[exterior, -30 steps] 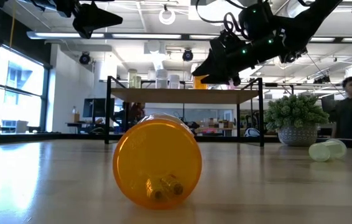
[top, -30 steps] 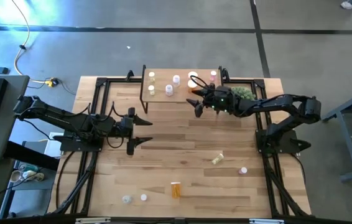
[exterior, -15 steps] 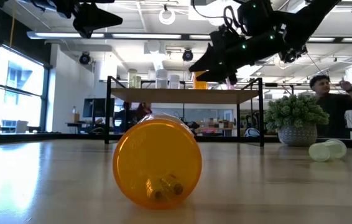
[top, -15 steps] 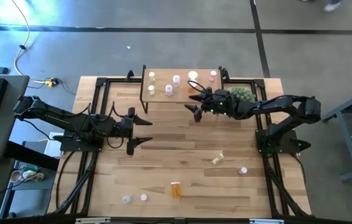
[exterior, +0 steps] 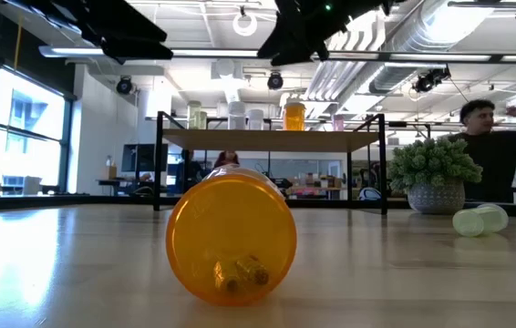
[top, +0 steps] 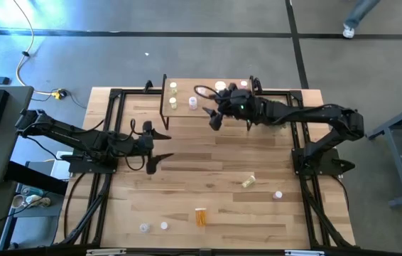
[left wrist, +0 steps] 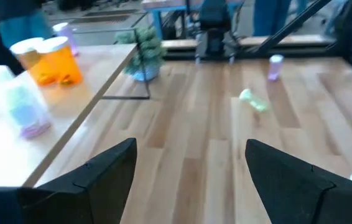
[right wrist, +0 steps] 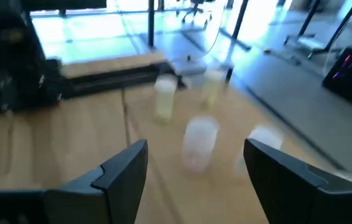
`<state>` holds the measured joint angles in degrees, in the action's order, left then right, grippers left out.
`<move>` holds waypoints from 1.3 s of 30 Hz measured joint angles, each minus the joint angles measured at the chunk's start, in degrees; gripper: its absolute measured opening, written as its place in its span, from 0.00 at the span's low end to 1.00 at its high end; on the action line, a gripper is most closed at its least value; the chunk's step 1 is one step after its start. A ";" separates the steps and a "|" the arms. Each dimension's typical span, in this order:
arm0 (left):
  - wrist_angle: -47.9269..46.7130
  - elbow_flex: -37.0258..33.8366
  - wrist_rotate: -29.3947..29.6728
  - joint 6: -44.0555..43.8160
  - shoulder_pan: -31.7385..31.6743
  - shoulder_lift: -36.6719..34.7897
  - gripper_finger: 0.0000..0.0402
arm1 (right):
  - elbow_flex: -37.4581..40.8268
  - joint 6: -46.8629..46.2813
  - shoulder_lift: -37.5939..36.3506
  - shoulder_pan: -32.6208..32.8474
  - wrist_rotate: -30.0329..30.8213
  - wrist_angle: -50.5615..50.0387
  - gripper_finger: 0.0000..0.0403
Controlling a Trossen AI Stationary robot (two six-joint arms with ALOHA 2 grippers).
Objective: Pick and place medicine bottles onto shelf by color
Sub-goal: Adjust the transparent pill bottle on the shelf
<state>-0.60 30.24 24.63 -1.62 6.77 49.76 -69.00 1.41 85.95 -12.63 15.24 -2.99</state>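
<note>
Your right gripper (top: 214, 116) hangs at the front edge of the small raised shelf with a light wooden top and thin black legs (top: 180, 96), fingers spread and nothing between them. Your left gripper (top: 160, 144) hovers over the left-middle of the table, jaws equally wide and empty.

Risks, as I judge them:
- The shelf already carries several upright bottles: two yellow-green ones (top: 173, 94) at its left, two white ones (top: 192, 102), two orange bottles with white caps (exterior: 294, 115) and a pink one (top: 243, 85) toward the right. Swing the right arm low across that edge and you could knock them over or shove them into the wrong colour group.
- The green spiky plant in a pot (exterior: 435, 173) sits just beside the shelf's right end, partly under the right arm; a careless retreat could snag it.
- The loose bottles will likely roll or tip when touched: the big-looking orange bottle (top: 200, 216) at the near edge, a yellow-green one (top: 248, 181) and a pink-tinted one (top: 278, 194) to the right, two pale ones (top: 154, 227) near left. A glancing finger could send them off the table.

Surface: a light wooden plank tabletop (top: 201, 167) on a black frame, bare between bottles.

Room: grey floor with cables at far left, bright windows and ceiling ducts, and a person (exterior: 500, 155) standing beyond the plant.
</note>
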 joint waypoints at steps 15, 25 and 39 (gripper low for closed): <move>-6.45 0.00 8.11 2.14 -7.19 0.00 0.73 | -23.26 9.16 10.65 -9.74 1.43 -12.64 0.64; -6.79 0.00 7.08 0.22 -12.96 0.00 0.73 | -36.04 7.14 21.41 -12.35 1.42 -26.98 0.64; -8.20 0.00 6.04 -2.28 -13.56 0.00 0.73 | -38.10 7.67 24.38 -12.28 5.58 -35.92 0.64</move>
<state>-8.80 30.24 30.67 -3.90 -6.79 49.76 -107.09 9.08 110.33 -24.91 20.82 -38.91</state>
